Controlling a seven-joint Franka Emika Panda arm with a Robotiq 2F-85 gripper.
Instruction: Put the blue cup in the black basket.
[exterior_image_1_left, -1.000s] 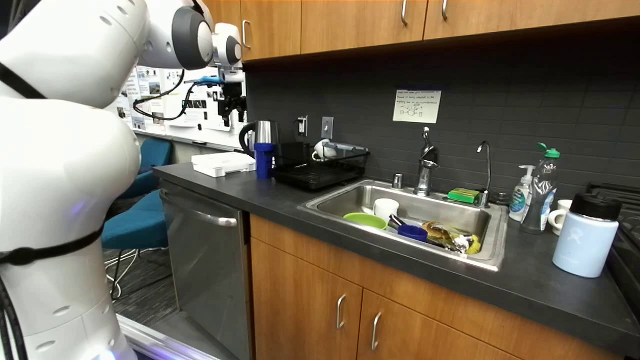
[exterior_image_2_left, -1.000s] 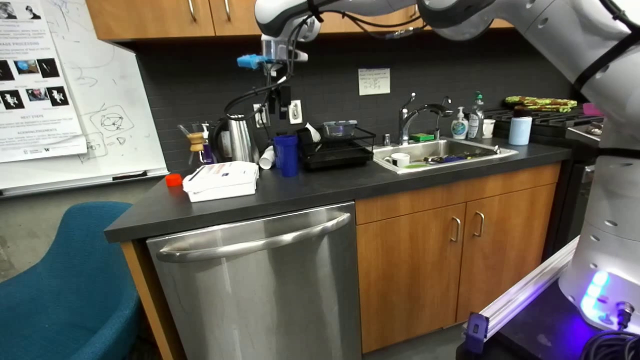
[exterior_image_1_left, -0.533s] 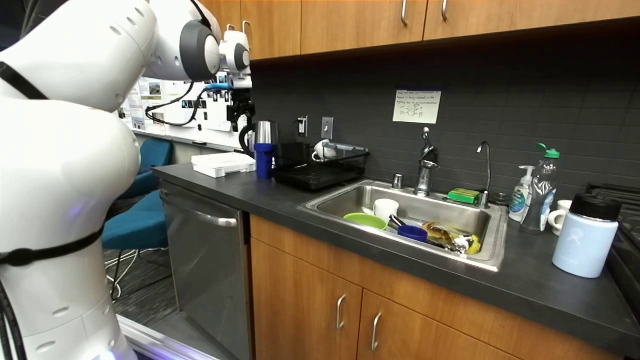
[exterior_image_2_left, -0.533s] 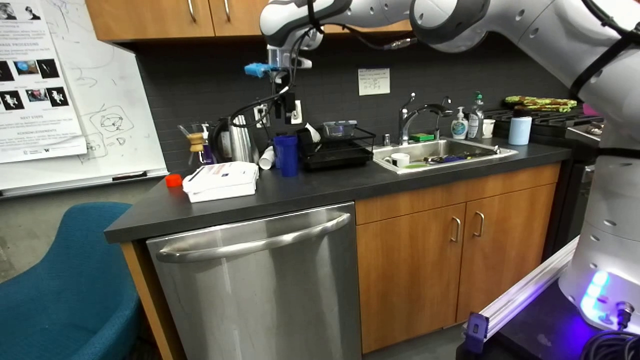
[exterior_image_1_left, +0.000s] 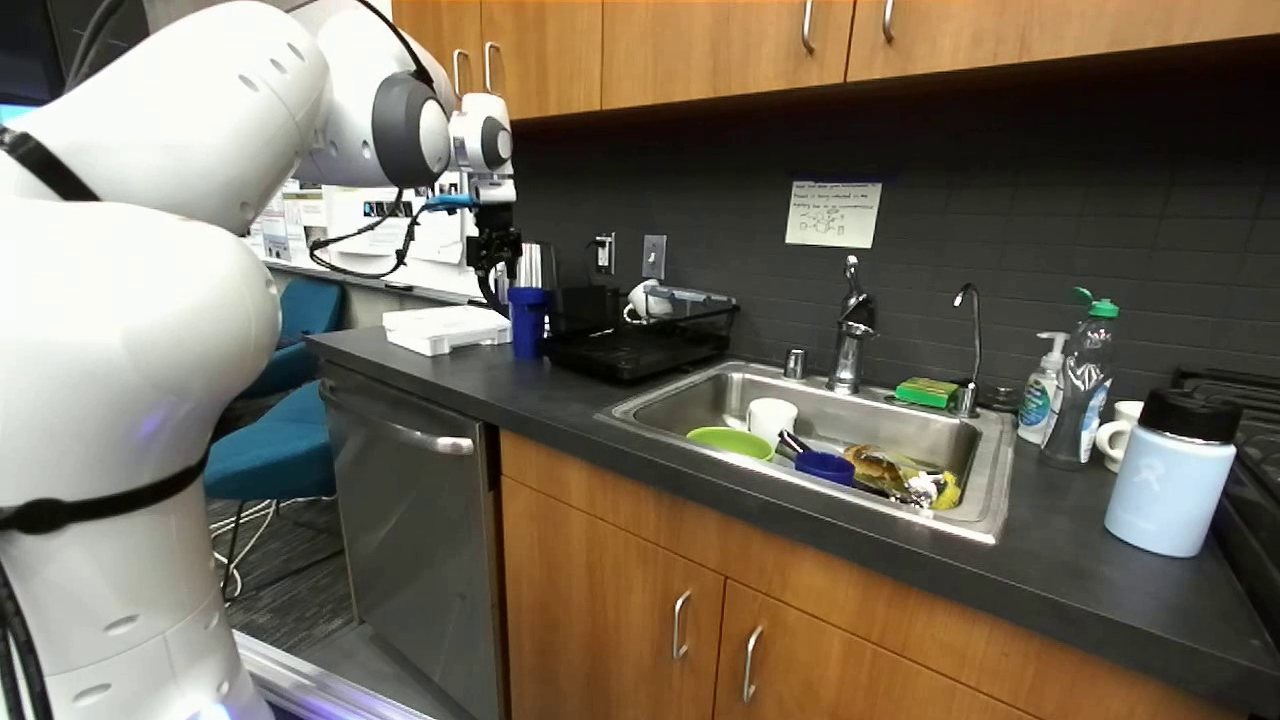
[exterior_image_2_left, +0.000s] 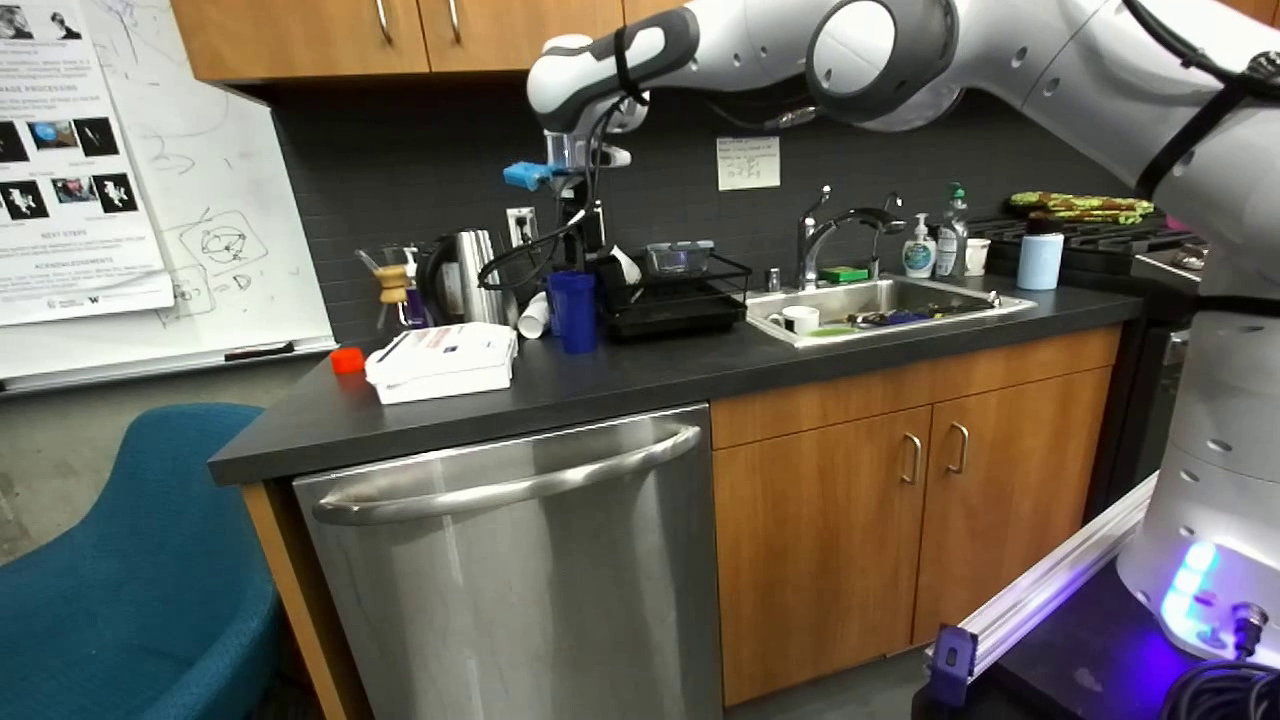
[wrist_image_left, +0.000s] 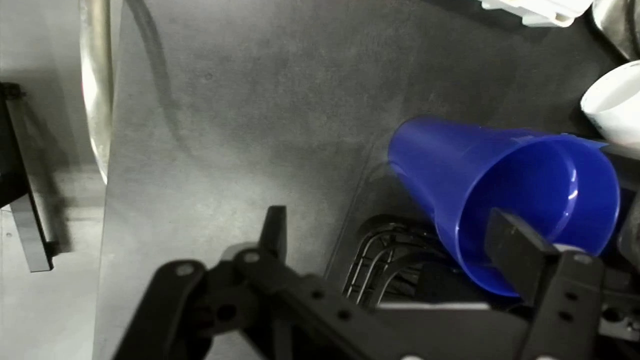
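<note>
The blue cup (exterior_image_1_left: 528, 325) stands upright on the counter beside the black basket in both exterior views (exterior_image_2_left: 573, 318). In the wrist view its open mouth faces the camera and its body (wrist_image_left: 440, 155) is right of centre. The black basket (exterior_image_1_left: 620, 357) is a low wire rack, also in an exterior view (exterior_image_2_left: 670, 318); only its rounded corner (wrist_image_left: 365, 255) shows in the wrist view. My gripper (wrist_image_left: 386, 222) is open and empty. One finger overlaps the cup's mouth in the wrist view; the other is over bare counter. In exterior views the gripper (exterior_image_1_left: 495, 272) hangs just above the cup's rim.
A steel kettle (exterior_image_2_left: 475, 280) and a white tube (exterior_image_2_left: 535, 316) stand close behind the cup. A white box (exterior_image_1_left: 446, 327) lies on the counter near it. A clear container (exterior_image_2_left: 680, 257) sits on the basket. The sink (exterior_image_1_left: 985, 500) holds dishes.
The arm has come down and shifted slightly right in both exterior views, bringing the gripper from well above the counter to just above the cup. The cup and basket have not moved.
</note>
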